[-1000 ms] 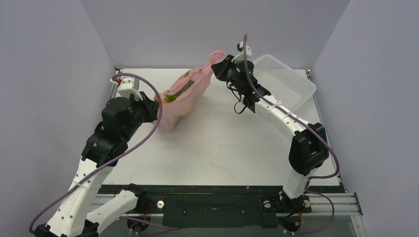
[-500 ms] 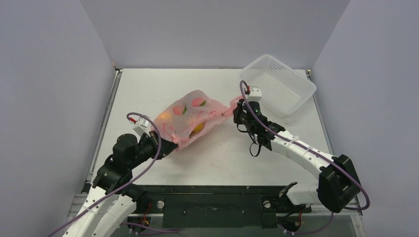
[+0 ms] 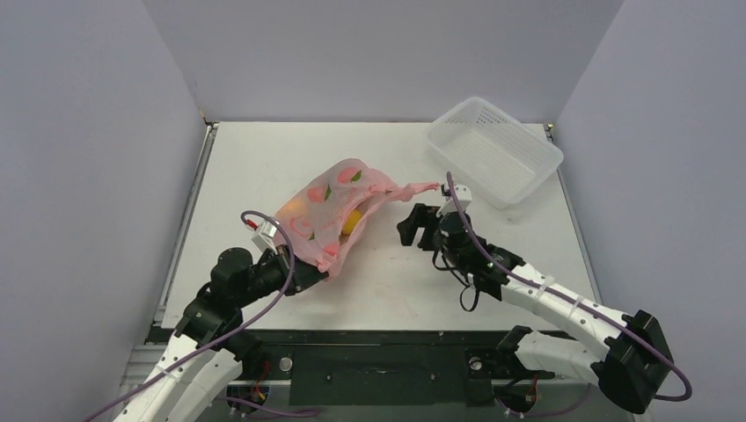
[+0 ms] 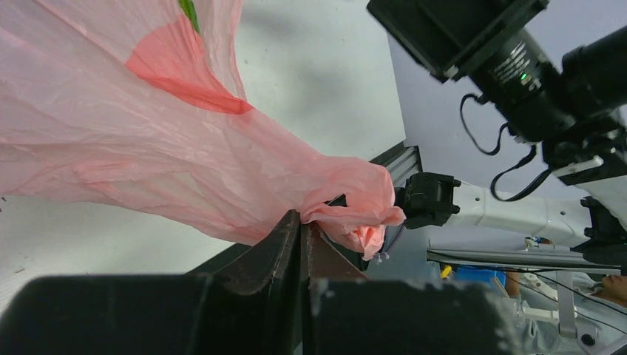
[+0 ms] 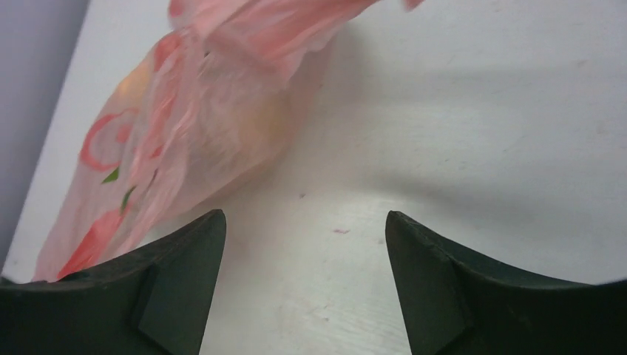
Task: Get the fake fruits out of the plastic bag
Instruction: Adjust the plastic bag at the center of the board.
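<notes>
Left pincer (image 4: 302, 222) clamped tight, right pincer (image 5: 303, 218) gaping, seemingly low

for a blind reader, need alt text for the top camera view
The left claw pinches the near end of a pink plastic bag with yellow fruit showing through, on a white table. The right claw hangs open beside the bag; a white basket sits at the far right corner.

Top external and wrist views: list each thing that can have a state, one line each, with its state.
Translucent pink plastic bag: resting on table, bulging, not emptied.
Yellow plastic fruit: inside the bag.
Left gripper: shut on the bag's corner.
Right gripper: open, holding nothing.
White perforated plastic basket: upright, open side up.
</notes>
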Tool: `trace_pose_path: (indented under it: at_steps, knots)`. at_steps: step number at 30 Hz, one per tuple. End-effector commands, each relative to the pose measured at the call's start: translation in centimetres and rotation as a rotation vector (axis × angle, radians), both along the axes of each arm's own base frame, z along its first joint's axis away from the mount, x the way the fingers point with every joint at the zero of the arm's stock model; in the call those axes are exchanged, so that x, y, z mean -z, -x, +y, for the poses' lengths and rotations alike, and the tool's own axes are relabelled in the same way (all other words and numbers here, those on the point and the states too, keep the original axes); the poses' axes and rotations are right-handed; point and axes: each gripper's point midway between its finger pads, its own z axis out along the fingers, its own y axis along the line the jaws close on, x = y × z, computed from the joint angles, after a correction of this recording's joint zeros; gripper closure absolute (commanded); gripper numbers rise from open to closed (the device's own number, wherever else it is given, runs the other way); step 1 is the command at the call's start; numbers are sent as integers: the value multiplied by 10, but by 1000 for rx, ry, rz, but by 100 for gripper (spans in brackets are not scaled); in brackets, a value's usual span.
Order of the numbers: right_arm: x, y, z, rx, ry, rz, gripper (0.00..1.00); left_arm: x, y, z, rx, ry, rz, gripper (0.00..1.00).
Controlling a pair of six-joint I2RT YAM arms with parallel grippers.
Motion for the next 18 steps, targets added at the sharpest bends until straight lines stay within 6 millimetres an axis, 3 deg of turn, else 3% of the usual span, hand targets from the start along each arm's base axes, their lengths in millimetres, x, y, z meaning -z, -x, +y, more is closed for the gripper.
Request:
trace_pose_path:
  at_steps: [1,3,4,5,6,7,8,9,10,12,15,18]
  knots:
    - [-26,30,58,-61,-433,-35,21,-20,0,-8,52,31,-74,100]
    - [-38,41,81,-79,-512,-75,18,-19,0,-7,51,6,-75,100]
    - [-32,38,87,-59,-501,-75,18,-18,0,-6,50,-4,-74,100]
    - [-45,39,100,-77,-525,-90,18,-19,0,-5,50,-16,-77,100]
    - [-38,33,106,-58,-502,-79,18,-20,0,-5,53,-22,-80,100]
    - [-47,29,115,-49,-510,-74,18,-19,0,-5,57,-25,-75,100]
    - [-33,21,120,-17,-475,-50,20,-20,1,-5,60,-22,-73,100]
    - [-37,16,125,2,-479,-34,21,-21,2,-6,66,-15,-74,100]
    - [-23,12,132,13,-453,-11,23,-21,3,-7,66,-6,-70,100]
    - [-24,8,151,-14,-491,-7,26,-24,2,-8,64,11,-72,100]
    - [-9,9,168,-31,-515,39,31,-23,3,-8,62,10,-64,100]
    - [11,14,179,-44,-501,78,46,-22,5,-6,64,-4,-60,100]
